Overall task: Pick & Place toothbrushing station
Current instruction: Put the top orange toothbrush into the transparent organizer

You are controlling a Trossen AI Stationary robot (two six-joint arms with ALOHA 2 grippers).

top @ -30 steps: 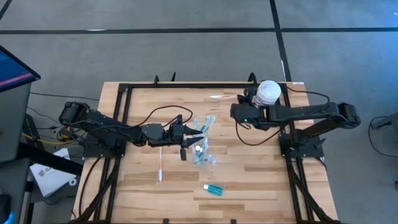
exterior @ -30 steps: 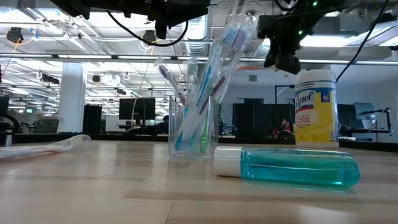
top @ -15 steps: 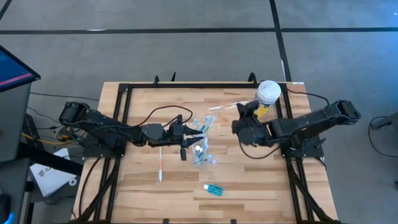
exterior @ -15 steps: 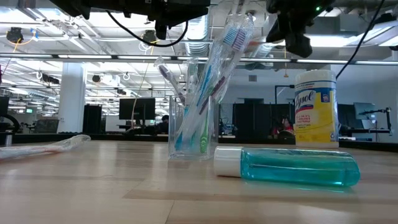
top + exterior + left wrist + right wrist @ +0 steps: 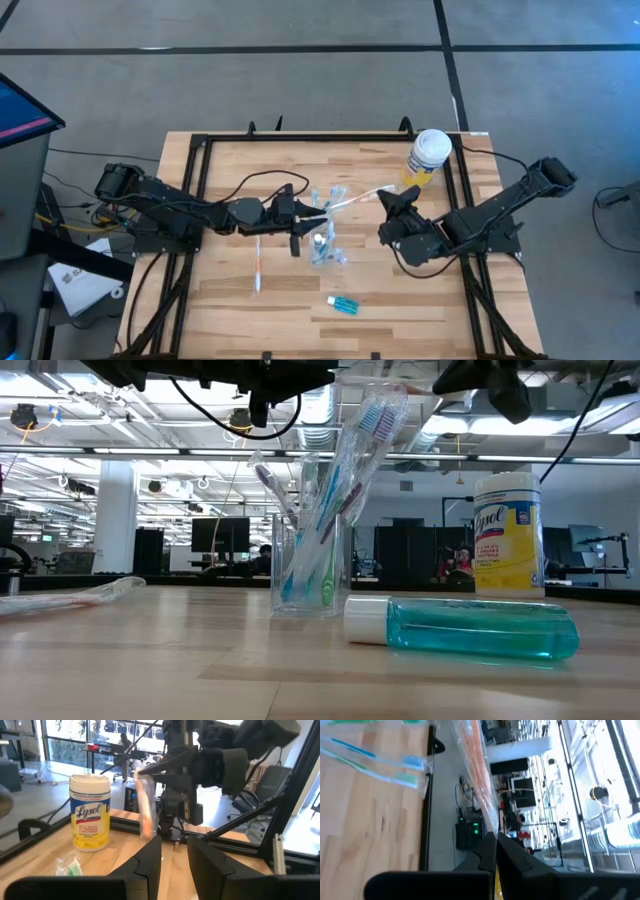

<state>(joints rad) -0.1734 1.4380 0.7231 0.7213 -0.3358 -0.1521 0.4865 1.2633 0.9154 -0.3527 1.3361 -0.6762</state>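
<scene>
A clear tumbler [image 5: 325, 245] [image 5: 310, 560] stands upright mid-table, holding several wrapped toothbrushes that lean toward the far edge. In front of it a blue white-capped tube [image 5: 343, 303] [image 5: 460, 628] lies on its side. My left gripper [image 5: 318, 210] [image 5: 174, 862] hovers level just left of the brush tops, open, with nothing between its fingers. Right of the tumbler and above the table, my right gripper [image 5: 387, 196] [image 5: 495, 845] is shut on a wrapped orange toothbrush [image 5: 352, 200] [image 5: 146, 805]. My right gripper pinches one end of the wrapped orange toothbrush [image 5: 488, 827] between its two shut fingers. It comes roughly level from the table's right. The brush sticks out past the fingertips toward my left gripper, lifted clear of the table.
A yellow Lysol container [image 5: 430, 150] [image 5: 507, 535] with a white lid stands at the far right. One wrapped toothbrush [image 5: 258, 270] lies flat left of the tumbler. A black frame [image 5: 200, 160] runs along the table's sides and far edge.
My right gripper has swung from beside the yellow container toward the table's near edge and middle, turning as it went. It stays shut on the orange toothbrush, whose free end now points at my left gripper, above the tumbler's far side.
</scene>
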